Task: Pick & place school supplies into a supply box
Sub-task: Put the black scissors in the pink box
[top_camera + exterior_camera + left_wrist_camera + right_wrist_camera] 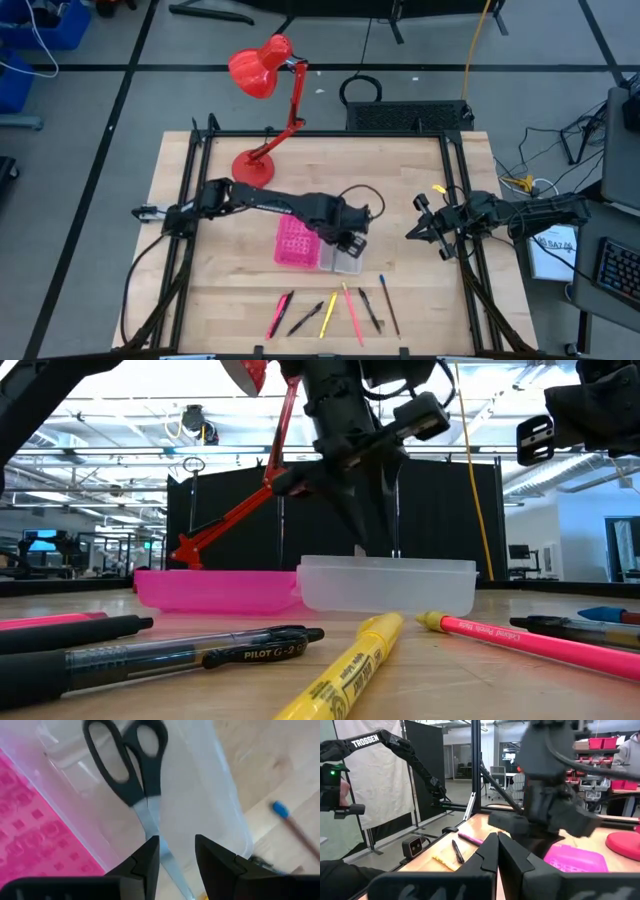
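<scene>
The supply box lies open mid-table, a pink perforated half joined to a clear tray. Black-handled scissors lie inside the clear tray, handles on its floor. My left gripper hangs open just above the tray, pointing steeply down, its fingers on either side of the blades and, as far as I can see, clear of them. Several pens and pencils lie in a row near the front edge. My right gripper waits shut at the table's right side.
A red desk lamp stands at the back left, its base on the table behind the box. A brown pencil with a blue end lies close to the clear tray's right. Bare wood lies left of the box.
</scene>
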Tool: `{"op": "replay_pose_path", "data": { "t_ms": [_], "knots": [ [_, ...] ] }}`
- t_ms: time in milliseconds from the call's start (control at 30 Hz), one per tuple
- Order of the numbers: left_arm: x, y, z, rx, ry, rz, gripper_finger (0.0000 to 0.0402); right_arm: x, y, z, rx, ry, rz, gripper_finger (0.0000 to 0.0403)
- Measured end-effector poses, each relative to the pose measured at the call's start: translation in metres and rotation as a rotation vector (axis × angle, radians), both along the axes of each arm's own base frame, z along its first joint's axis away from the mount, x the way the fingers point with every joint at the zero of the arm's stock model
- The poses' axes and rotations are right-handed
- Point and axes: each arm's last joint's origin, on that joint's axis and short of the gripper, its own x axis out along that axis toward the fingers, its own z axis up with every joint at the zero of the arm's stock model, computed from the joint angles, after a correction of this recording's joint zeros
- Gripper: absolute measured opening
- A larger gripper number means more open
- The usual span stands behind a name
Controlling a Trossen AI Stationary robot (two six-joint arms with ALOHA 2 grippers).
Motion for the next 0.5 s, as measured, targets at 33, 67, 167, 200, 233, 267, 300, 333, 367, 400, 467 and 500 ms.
{"op": "replay_pose_path", "data": {
  "t_ms": [33,67,167,200,233,267,300,333,367,400,467,500],
  "knots": [
    [0.0,-0.002,0.0,0.019,-0.003,-0.004,0.0129,0.0,0.0,0.0,0.0,0.001,0.0,0.0],
    [-0.001,-0.004,0.001,0.043,-0.007,-0.005,0.0129,0.0,0.0,0.0,0.0,0.0,0.0,0.0],
    [-0.001,-0.006,0.001,0.072,-0.009,-0.009,0.0129,0.0,0.0,0.0,-0.002,-0.003,-0.001,0.0],
    [-0.001,-0.005,0.001,0.071,-0.009,-0.007,0.0129,0.0,0.0,0.001,-0.003,-0.008,-0.001,0.0],
    [0.0,-0.004,0.001,0.071,-0.01,-0.005,0.0129,0.0,0.0,0.001,-0.002,-0.013,-0.002,0.0],
    [0.0,-0.003,0.001,0.072,-0.01,-0.003,0.0129,0.0,0.0,0.002,-0.002,-0.018,-0.002,0.0],
    [0.0,-0.002,0.0,0.074,-0.009,-0.006,0.0129,0.0,0.0,0.002,-0.002,-0.022,-0.002,0.0],
    [0.001,-0.001,-0.002,0.076,-0.005,-0.011,0.0129,0.0,0.0,0.002,-0.002,-0.024,-0.002,0.0],
    [0.001,0.001,-0.003,0.077,0.002,-0.013,0.0129,0.0,0.0,0.002,-0.002,-0.024,-0.002,0.0],
    [0.0,0.002,-0.005,0.07,0.013,-0.012,0.0129,0.0,0.0,0.002,-0.002,-0.024,-0.002,0.0],
    [-0.001,0.004,-0.006,0.058,0.028,-0.012,0.0129,0.0,0.0,0.002,-0.002,-0.023,-0.003,0.0],
    [-0.001,0.005,-0.006,0.056,0.033,-0.011,0.0129,0.0,0.0,0.002,-0.002,-0.023,-0.002,0.0]
  ]
}}
